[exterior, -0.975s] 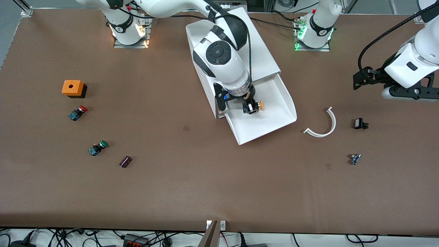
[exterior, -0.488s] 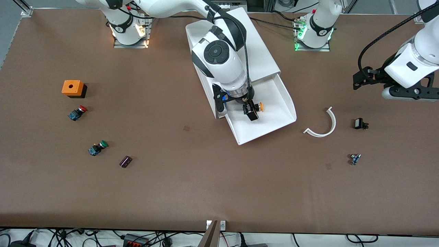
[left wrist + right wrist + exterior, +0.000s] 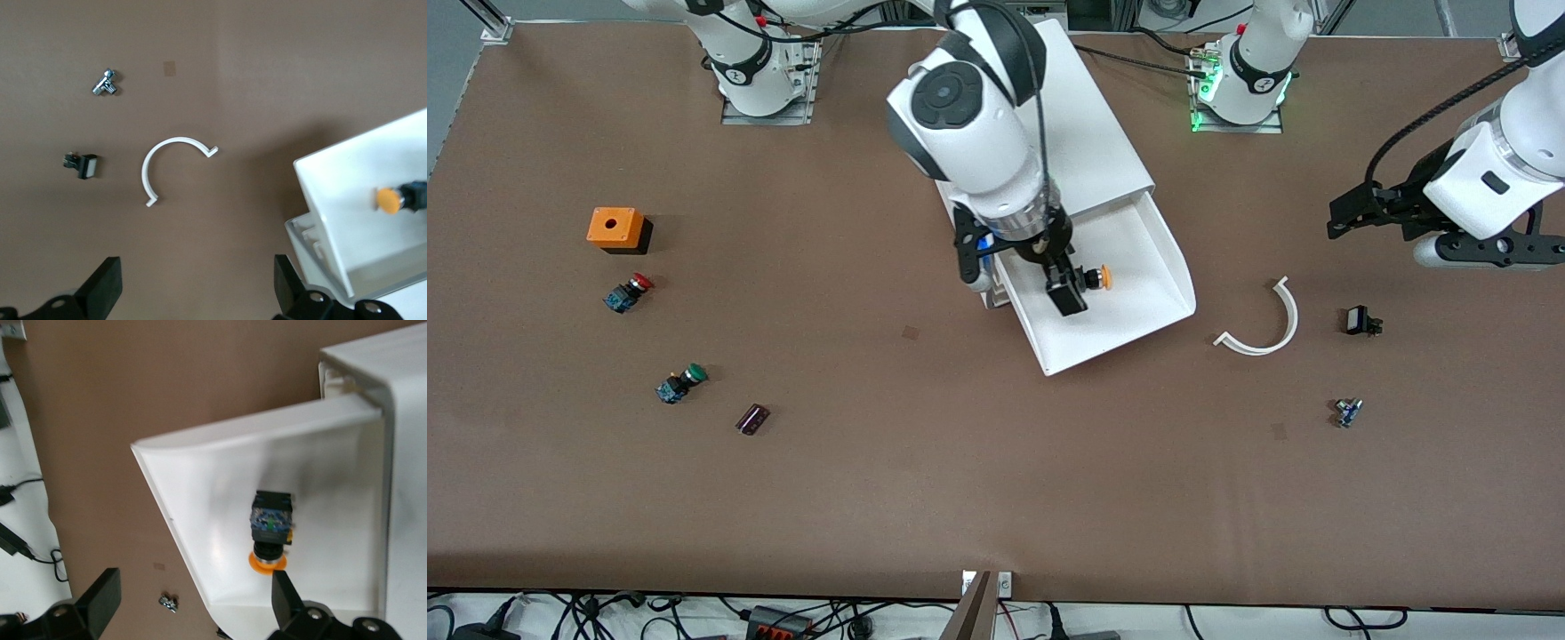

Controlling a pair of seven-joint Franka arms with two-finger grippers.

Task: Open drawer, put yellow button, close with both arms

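White plastic drawer stands pulled open mid-table, so the button can lie on its floor near the middle. Above it hangs the right hand, fingers wide, holding nothing. Over the table's left-arm edge the left hand waits, wide too.

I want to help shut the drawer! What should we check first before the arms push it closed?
1. Yellow button inside the drawer: ok, it lies on the tray floor.
2. Right hand let go of the button: ok, fingers open, above it.
3. Right hand out of the drawer's way: not ok, it hangs over the tray.
4. Drawer open, ready to push: ok, pulled out of the cabinet.
5. Left hand ready: ok, open, but over the table near the white curved piece, not at the drawer.
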